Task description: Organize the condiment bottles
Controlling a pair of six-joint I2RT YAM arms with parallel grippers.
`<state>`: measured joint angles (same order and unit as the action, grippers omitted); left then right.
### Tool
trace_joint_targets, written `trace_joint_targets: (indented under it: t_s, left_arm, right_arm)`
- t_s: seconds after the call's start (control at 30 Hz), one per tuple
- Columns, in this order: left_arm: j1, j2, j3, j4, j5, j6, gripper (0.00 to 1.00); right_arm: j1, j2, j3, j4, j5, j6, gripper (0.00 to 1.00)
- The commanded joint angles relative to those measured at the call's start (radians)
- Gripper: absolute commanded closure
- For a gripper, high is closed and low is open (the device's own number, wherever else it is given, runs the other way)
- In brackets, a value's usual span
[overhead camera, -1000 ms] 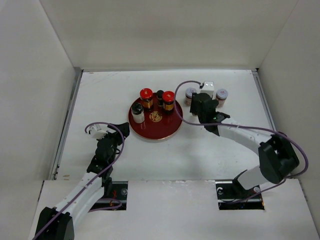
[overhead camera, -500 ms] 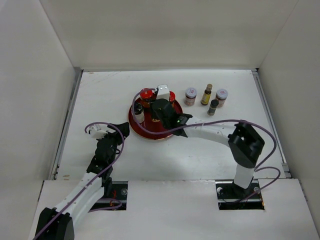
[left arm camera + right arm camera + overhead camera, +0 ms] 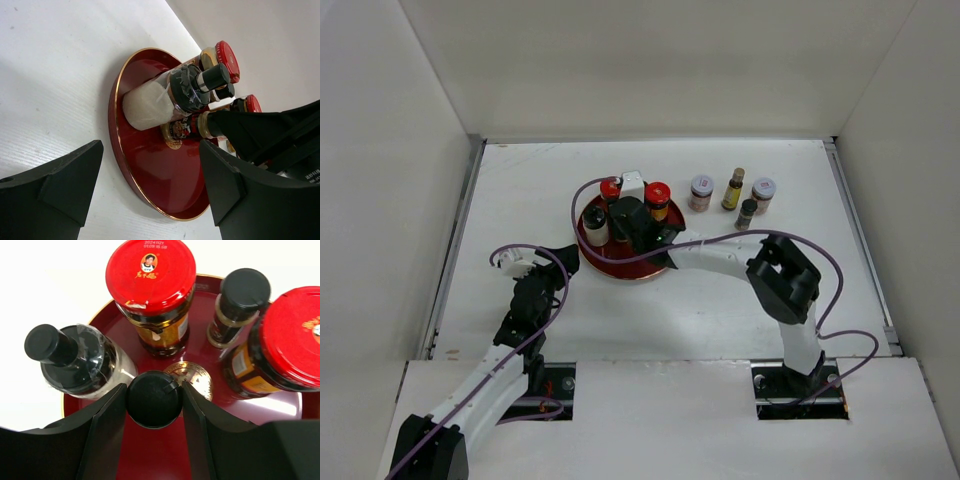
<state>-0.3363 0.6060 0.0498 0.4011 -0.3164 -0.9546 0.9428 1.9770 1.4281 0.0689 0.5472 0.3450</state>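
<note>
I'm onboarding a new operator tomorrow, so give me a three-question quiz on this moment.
1. True or false: the left end effector is shut on a jar.
2. How many red-lidded jars stand on the red tray?
3. What does the right end effector grip? A) a black-capped bottle B) a yellow bottle C) a pale-lidded jar
Key: 1 false, it is open and empty; 2 two; 3 A.
</note>
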Motion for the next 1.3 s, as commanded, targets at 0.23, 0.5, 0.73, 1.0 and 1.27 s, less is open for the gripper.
trace_joint_targets:
  t_s: [0.23,0.5,0.73,1.0,1.27]
  left_arm:
    - [-0.005,0.001,-0.107,0.048,0.007,0.010,0.23]
    - [-0.005,-0.002,-0.105,0.048,0.004,0.010,0.23]
    - [-0.007,-0.003,-0.107,0.048,0.002,0.010,0.23]
    - [-0.007,0.009,-0.105,0.053,0.005,0.010,0.23]
    - [-0.005,-0.002,-0.110,0.065,0.007,0.014,0.23]
  right_arm:
    - [-0.005,0.017,0.063,0.019,-0.010,0.040,0.34]
    - [-0.003,-0.239,-0.069,0.019,0.016,0.014,0.21]
    - [-0.141,-0.518,-0.332,0.008,0.092,-0.035,0.53]
    - [-0.532,-0.646,-0.503,-0.089,0.030,0.032,0.31]
    - [-0.661,-0.485,-0.433,-0.083,-0.136,0.017,0.14]
